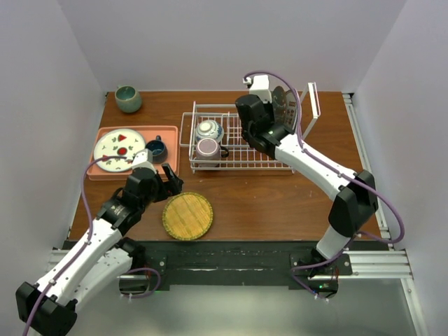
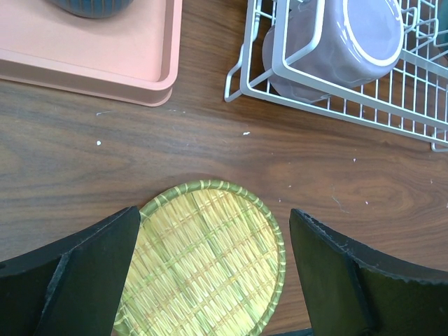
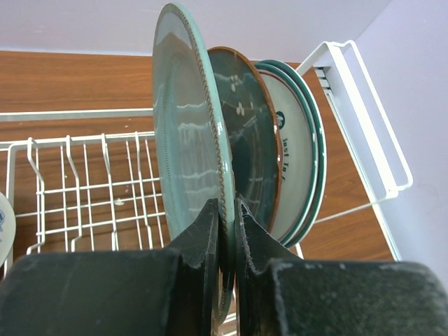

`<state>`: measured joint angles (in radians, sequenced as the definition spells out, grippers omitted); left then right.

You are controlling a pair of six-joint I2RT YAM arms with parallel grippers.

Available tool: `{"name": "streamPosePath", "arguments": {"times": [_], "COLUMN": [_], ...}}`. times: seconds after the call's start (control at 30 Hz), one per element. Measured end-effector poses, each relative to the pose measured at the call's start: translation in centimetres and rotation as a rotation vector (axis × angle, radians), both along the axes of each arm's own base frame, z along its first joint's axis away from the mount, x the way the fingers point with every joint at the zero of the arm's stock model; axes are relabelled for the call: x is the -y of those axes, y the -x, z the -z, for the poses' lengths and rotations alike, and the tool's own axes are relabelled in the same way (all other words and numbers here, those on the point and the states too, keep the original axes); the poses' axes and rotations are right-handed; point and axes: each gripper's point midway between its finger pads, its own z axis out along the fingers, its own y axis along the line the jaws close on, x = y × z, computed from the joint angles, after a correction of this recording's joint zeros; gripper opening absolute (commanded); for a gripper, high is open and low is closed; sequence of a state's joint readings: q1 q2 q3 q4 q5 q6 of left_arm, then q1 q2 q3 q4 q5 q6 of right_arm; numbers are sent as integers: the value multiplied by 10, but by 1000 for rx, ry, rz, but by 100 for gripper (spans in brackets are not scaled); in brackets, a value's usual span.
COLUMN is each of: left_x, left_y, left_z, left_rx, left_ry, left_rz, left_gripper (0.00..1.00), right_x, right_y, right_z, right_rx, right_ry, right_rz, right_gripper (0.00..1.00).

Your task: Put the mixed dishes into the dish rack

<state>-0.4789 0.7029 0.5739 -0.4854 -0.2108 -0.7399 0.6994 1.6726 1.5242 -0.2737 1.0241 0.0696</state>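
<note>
1. Far left, off the job: a round grey-green cup (image 1: 128,99) stands at the back corner. In front of it a salmon-pink tray (image 1: 101,173) holds a white plate with red fruit marks (image 1: 119,150) and a small dark blue cup (image 1: 155,148).
2. The left tool (image 2: 213,224) hangs released, fingers spread wide, above the far rim of the yellow woven mat. That mat lies flat on the desk (image 1: 280,199), outside the rack and untouched. I judge it not a dish to load.
3. The dish rack (image 1: 234,166) stands mid-desk. At its left end sit the blue-and-white bowl (image 1: 208,129) and, in front of it, the pinkish mug (image 2: 343,42), tipped on its side between the wires. Both look done.
4. The right tool (image 3: 225,217) is clenched on the lower rim of a pale teal plate (image 3: 185,140), which is upright among the prongs at the rack's right end. Behind it stand a dark teal plate with a brown rim (image 3: 245,140) and the lettered teal-rimmed plate (image 3: 297,164), near the tall wire end piece (image 3: 364,119). Whether the held plate is fully seated I cannot tell.
5. The desk is dark wood grain with a few pale specks. Plain, pale walls close it in on three sides.
</note>
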Motion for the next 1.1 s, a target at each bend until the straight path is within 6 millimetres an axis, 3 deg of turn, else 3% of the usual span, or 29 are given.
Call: {"name": "streamPosePath", "arguments": {"times": [0.4,0.8,1.1], "left_x": [1,1,1], "left_y": [-1,0,1], "left_z": [1,7,9], "left_rx": [-3,-19,-22], "left_ry": [1,-6,-8], "left_rz": [4,4,4], "left_gripper": [94,95,95], "right_x": [-6,-1,11], "right_y": [-25,-36,-40], "right_z": [40,29,28], "right_rx": [-62,-5,10], "right_ry": [20,-26,-50], "right_rz": [-6,30,74], "right_gripper": [0,49,60]}}
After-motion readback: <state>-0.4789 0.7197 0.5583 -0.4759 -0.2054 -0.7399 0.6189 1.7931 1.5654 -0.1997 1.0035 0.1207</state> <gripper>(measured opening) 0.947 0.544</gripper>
